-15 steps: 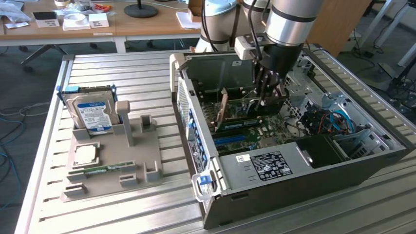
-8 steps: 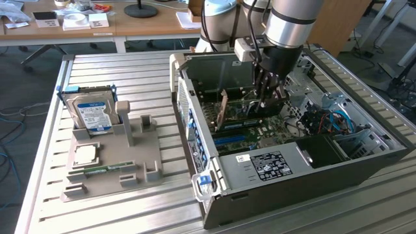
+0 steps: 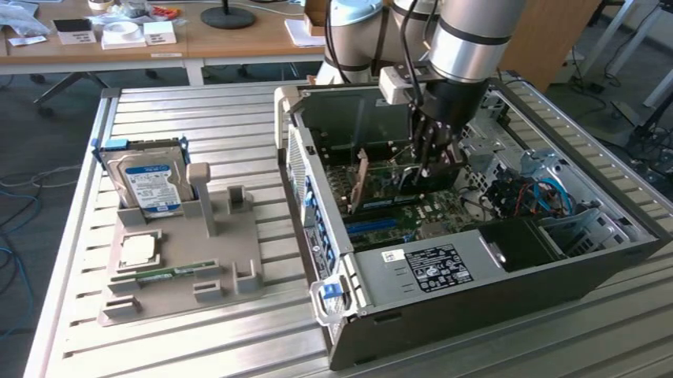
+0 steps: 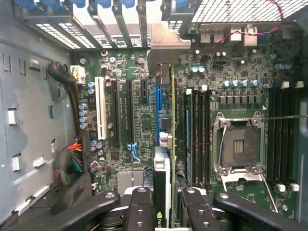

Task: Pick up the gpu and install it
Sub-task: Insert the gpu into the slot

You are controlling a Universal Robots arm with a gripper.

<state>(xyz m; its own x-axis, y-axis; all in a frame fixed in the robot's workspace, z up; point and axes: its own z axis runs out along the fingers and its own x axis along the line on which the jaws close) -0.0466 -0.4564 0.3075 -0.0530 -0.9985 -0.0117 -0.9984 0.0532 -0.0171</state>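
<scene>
Two black fingers (image 4: pixel 140 207) of the gripper (image 4: pixel 166 214) are gripping the gpu (image 4: pixel 162 173), pinching it from both sides. Seen edge-on, the card is showing as a thin strip. It has a silver-and-black body with a small logo by the fingers, a narrow green board edge running alongside, and a bent silver bracket (image 4: pixel 166 48) at its far end. It is standing upright inside the case (image 3: pixel 462 315), over the motherboard (image 4: pixel 125 125). It is lining up along the blue slot (image 4: pixel 158 98), between the black slots and the memory slots (image 4: pixel 197 134); whether it is touching the slot cannot be told. Farther off, the bracket is sitting by the rear openings (image 4: pixel 120 24).
</scene>
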